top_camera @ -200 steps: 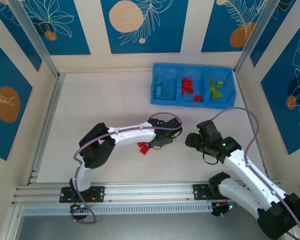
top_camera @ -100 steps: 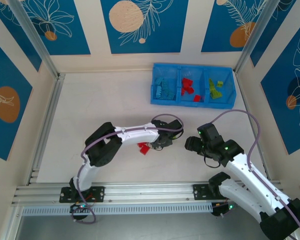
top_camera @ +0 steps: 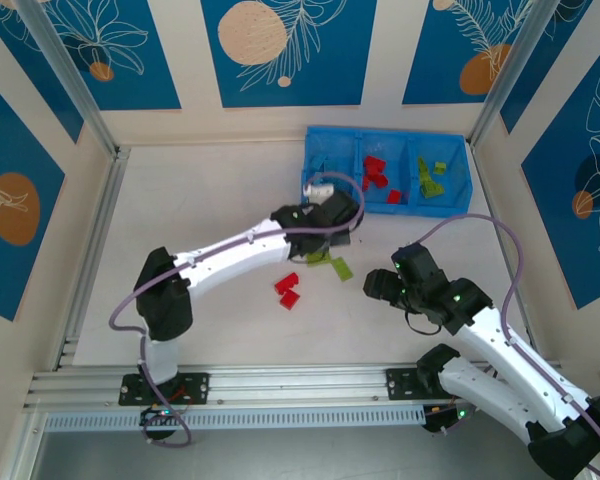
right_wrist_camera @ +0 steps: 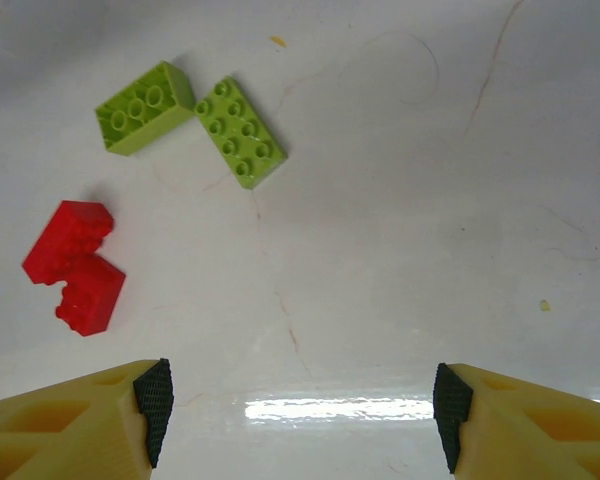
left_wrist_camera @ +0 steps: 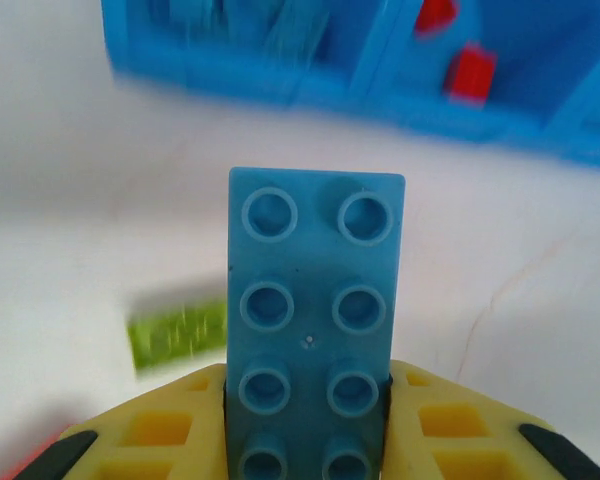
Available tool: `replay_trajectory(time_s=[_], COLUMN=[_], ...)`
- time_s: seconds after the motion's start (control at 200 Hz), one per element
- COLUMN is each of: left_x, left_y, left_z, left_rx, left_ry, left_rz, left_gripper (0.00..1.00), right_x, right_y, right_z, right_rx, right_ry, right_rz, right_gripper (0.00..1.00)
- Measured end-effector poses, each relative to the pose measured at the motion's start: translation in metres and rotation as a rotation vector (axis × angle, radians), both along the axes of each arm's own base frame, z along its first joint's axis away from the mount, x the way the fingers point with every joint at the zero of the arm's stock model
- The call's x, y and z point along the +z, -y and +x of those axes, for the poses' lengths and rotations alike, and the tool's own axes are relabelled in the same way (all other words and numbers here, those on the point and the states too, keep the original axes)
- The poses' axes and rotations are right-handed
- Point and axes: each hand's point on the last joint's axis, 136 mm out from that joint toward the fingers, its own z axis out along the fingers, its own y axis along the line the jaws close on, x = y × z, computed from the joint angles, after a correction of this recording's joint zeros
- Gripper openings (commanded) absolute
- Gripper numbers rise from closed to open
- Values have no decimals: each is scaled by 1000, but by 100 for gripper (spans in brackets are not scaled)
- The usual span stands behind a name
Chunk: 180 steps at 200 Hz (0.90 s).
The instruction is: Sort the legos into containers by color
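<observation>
Between my left fingers [left_wrist_camera: 195, 430], closed tight on its lower end, a light blue brick [left_wrist_camera: 315, 300] stands with its studs facing the camera, just on the near side of the blue tray [left_wrist_camera: 230, 75] by its left compartment. My right fingers [right_wrist_camera: 80, 425] hang wide apart and empty over the white surface [right_wrist_camera: 400, 230]. Beyond them, to the far left, two lime green bricks [right_wrist_camera: 240, 132] touch at a corner, and two red bricks [right_wrist_camera: 75, 265] lie pressed together.

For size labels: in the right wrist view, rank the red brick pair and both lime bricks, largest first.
1. red brick pair.
2. Tied: thick lime brick and flat lime brick look alike.
</observation>
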Motion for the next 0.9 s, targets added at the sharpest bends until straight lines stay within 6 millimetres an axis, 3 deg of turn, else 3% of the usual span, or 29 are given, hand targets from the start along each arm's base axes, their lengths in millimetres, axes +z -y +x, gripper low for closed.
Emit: replay_trajectory(time_s=[0.12,0.21,0.27,0.385,0.445,0.59,0.68,0.785,0.9], left_x=[14,1,-12,-33,-38,-23,-2,34,90], left_y=[0,3,4,4,4,10,17,26,27], left_z=[77,129,159,193,198,191,167,109,24], left_rx=[37,49,54,45,18,-35,-100,-214,-354], left_ry=[107,151,172,196,200,227,247,296,400], left_rz=[14,49,72,102,121,143,159,138,31], left_gripper=[18,21,30,55,60,60,61,63,66], right_x=[6,6,6,5,4,5,0,-12,-34], right_y=[-3,-5,-6,-8,-8,-12,-16,-23,-35], right_z=[2,1,0,-3,-4,-3,2,13,28], right_rx=[0,0,1,9,13,26,46,85,148], right_ry=[14,12,9,1,-3,8,12,0,-31], right_rz=[16,21,23,24,22,27,14,-27,-95], right_gripper=[72,72,72,72,72,73,74,74,75])
